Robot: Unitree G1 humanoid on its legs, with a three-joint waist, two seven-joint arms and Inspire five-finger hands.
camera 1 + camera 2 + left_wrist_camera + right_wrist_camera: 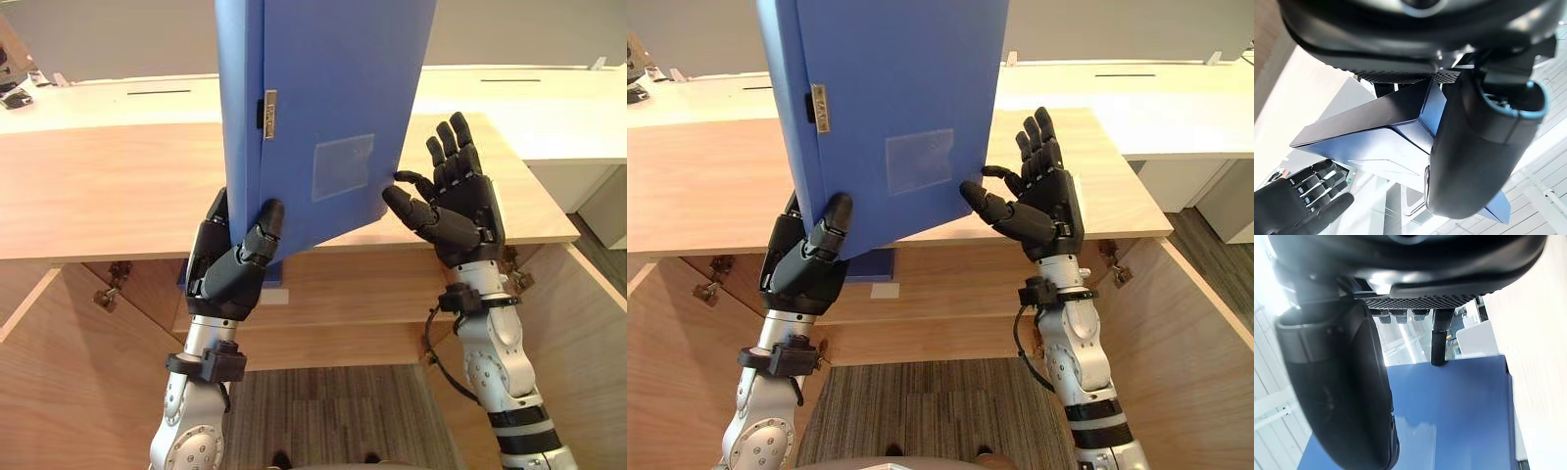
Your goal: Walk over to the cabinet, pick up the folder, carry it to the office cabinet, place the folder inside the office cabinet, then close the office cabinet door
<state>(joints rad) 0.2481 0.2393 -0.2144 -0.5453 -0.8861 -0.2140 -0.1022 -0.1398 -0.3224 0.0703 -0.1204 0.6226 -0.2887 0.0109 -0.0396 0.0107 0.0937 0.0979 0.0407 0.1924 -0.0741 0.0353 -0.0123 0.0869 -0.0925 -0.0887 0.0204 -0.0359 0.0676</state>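
Observation:
A tall blue folder (323, 98) with a metal spine tag stands upright in the air over the wooden office cabinet's top (98, 186). My left hand (230, 269) is shut on its lower left corner, the thumb (1474, 147) lying on the front face and the fingers behind. At the folder's lower right edge is my right hand (465, 211), open with fingers raised; its thumb and one fingertip reach the edge. The folder's blue face (1464, 416) shows past the right thumb (1342, 391) in the right wrist view. The folder (1376, 142) and the right hand (1298, 200) also appear in the left wrist view.
Under the top, the cabinet stands open, with a wooden shelf (333, 294) inside and both doors swung out, left door (59, 372) and right door (578, 323). White desks (549, 108) run behind the cabinet. Striped carpet (333, 411) lies below.

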